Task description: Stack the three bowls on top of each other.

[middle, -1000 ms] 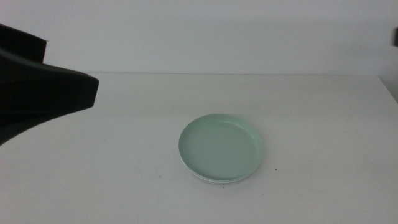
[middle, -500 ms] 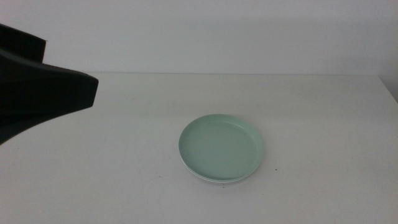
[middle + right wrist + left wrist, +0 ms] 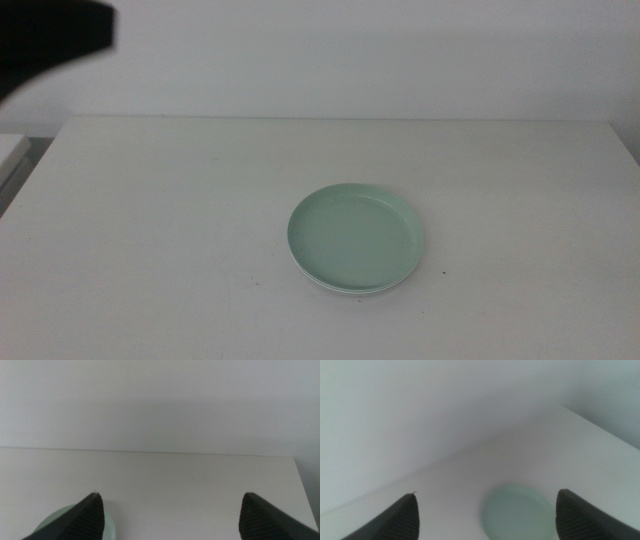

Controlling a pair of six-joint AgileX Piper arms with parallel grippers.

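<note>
Setting: white desk against a plain pale wall, evenly lit.
Left pincer: jaws spread wide with nothing between them, held high above the desk; in the middle view only a dark piece of that arm shows at the top left corner.
Right pincer: jaws likewise wide apart and empty, raised over the desk's near part; it does not appear in the middle view.
Mint green bowl: sits right of the desk's centre, upright, well apart from both pincers. From the left wrist it appears between the two jaw tips but far below them; from the right wrist only a sliver of its rim peeks out beside one jaw.
Other bowls: a thin pale edge runs under the mint bowl's near rim, probably at least one lighter bowl nested beneath it, though the view is too soft to count or tell white from grey.
Desk surface: a few tiny dark specks lie near the stack.
</note>
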